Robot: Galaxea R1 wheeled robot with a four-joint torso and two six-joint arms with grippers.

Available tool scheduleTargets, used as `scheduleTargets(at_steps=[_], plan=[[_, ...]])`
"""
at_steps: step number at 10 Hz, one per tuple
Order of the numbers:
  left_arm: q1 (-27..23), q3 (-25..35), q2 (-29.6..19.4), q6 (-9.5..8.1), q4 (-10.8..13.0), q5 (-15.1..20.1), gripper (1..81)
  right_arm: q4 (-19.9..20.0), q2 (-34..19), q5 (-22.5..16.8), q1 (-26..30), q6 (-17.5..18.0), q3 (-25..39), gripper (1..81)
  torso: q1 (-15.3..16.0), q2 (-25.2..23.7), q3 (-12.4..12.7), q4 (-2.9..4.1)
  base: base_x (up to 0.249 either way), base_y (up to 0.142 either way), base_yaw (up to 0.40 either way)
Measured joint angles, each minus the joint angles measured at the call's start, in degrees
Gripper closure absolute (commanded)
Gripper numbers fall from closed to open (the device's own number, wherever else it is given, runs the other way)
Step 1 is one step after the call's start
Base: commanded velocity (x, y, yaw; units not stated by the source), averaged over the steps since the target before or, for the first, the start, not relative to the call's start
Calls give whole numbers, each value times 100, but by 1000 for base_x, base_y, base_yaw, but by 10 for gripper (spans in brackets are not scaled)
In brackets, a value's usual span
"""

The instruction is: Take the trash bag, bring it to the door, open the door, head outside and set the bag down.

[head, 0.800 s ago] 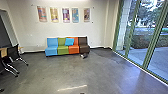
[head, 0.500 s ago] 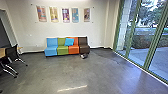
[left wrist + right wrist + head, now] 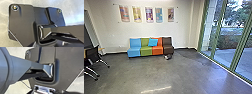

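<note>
Likely driving leg indoors, sofa [image 3: 146, 51] ahead. I probably needed clearance from glass wall [image 3: 225, 51]. Couldn't tell whether either pincer was clenched.

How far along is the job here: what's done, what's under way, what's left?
Nothing can be confirmed as done: I cannot tell whether the trash bag has been picked up or is in hand. The robot is indoors, facing the multicolored sofa, with the green-framed glass wall between the room and the paving outside. Going outside and putting the bag down therefore look left to do.
</note>
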Motion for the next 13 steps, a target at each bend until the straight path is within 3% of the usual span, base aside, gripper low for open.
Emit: scheduleTargets(at_steps=[13], plan=[[2, -15, 74, 0, 0, 2, 10, -41, 68, 0, -30, -16, -23, 10, 0, 0, 0, 0, 193, 0, 0]])
